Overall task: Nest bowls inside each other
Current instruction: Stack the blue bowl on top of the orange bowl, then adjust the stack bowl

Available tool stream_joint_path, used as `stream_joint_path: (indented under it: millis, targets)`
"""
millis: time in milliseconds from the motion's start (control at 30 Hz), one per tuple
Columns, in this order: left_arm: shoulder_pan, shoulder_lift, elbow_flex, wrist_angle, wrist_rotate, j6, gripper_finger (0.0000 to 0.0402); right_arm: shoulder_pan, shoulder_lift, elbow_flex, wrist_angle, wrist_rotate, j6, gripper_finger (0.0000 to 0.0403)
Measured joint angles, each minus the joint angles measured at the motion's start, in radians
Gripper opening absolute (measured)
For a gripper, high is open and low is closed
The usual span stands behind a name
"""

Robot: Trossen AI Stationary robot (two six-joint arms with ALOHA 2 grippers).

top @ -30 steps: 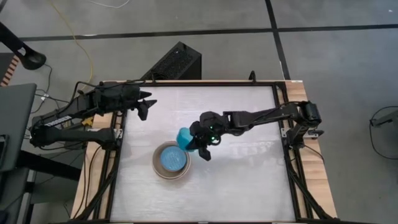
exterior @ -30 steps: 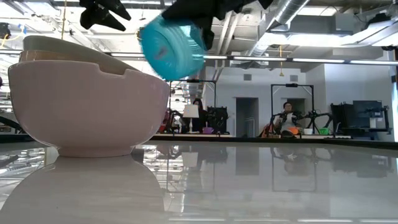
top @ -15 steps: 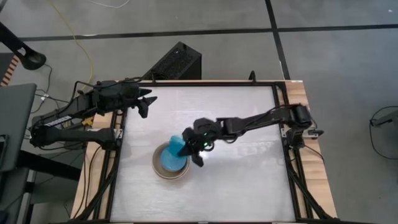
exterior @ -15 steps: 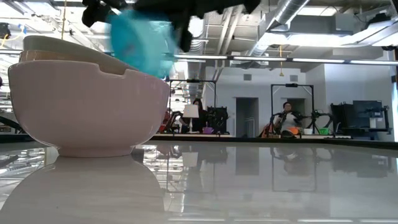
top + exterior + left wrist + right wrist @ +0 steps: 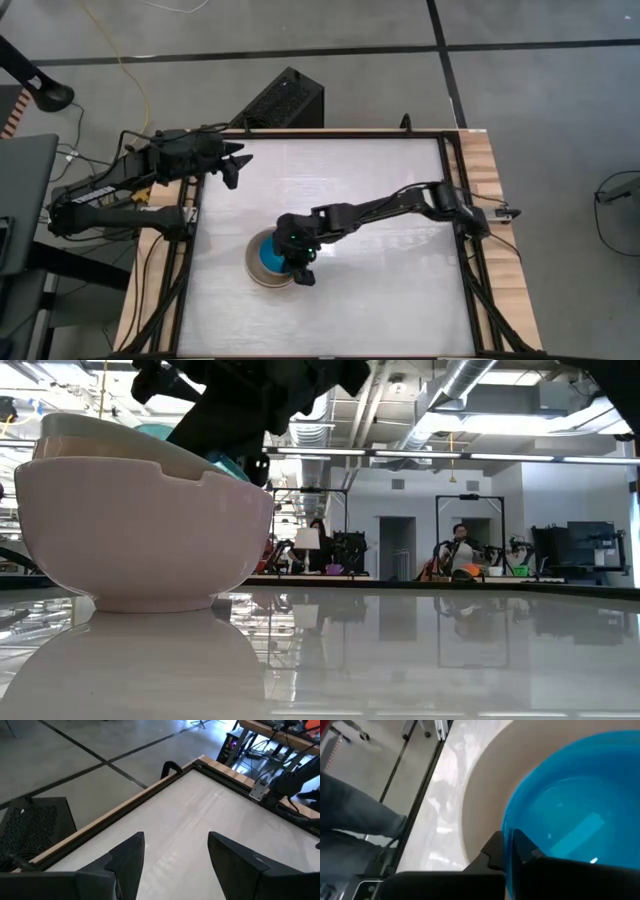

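A stack of bowls (image 5: pixel 255 272) stands near the table's middle. In the low view its outer bowl is salmon-pink (image 5: pixel 140 530), with a cream rim (image 5: pixel 90 432) above it. The teal bowl (image 5: pixel 268 256) lies mouth up inside a beige bowl (image 5: pixel 485 785), low in the stack. My right gripper (image 5: pixel 300 268) is shut on the teal bowl at the stack's right side. My left gripper (image 5: pixel 238 165) hovers open over the table's far left part, with nothing between its fingers (image 5: pixel 130 855). My right gripper pinches the teal bowl's rim (image 5: pixel 506 827), with one finger (image 5: pixel 492 851) outside the wall and the other inside. The fingers slant down from the table's right. The bowl sits mouth up within the beige bowl; whether it rests there, I cannot tell.
A black frame (image 5: pixel 455 200) runs round the white table top, with wooden strips outside it. A black box (image 5: pixel 285 98) stands on the floor behind the far edge. The table's right half (image 5: pixel 400 270) is bare. People sit in the room far behind the table (image 5: pixel 462 550).
My right gripper has moved down and toward the table's left and near edges, carrying the teal bowl. The bowl hung tipped on its side, beside and above the stack. It has turned mouth up and now sits down inside the stack.
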Motion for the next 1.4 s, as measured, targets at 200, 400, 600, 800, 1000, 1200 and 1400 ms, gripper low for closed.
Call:
stream_joint_path:
  millis: [200, 400, 600, 800, 1000, 1200, 1400]
  targets:
    - [0.0, 0.0, 0.0, -0.002, 0.0, -0.002, 0.0207, -0.003, 0.087, 0.128, -0.121, -0.002, -0.086, 0.0]
    - [0.0, 0.0, 0.0, -0.003, -0.001, -0.002, 0.0207, 0.002, 0.16, 0.254, -0.318, -0.004, -0.192, 0.0001]
    - [0.0, 0.0, 0.0, -0.003, -0.009, -0.002, 0.0207, -0.001, 0.16, 0.262, -0.332, 0.024, -0.199, 0.0022]
    - [0.0, 0.0, 0.0, -0.005, 0.004, -0.01, 0.0207, -0.019, 0.136, 0.256, -0.335, 0.056, -0.154, 0.0115]
    - [0.0, 0.0, 0.0, -0.015, 0.046, -0.023, 0.0207, -0.028, 0.065, 0.257, -0.348, 0.078, -0.095, 0.0203]
    - [-0.005, -0.001, 0.0, -0.068, 0.136, -0.064, 0.0207, -0.022, -0.04, 0.258, -0.341, 0.144, -0.086, 0.021]
    - [-0.088, 0.0, 0.0, -0.131, 0.213, -0.106, 0.0207, -0.014, -0.139, 0.258, -0.35, 0.228, -0.056, 0.0184]
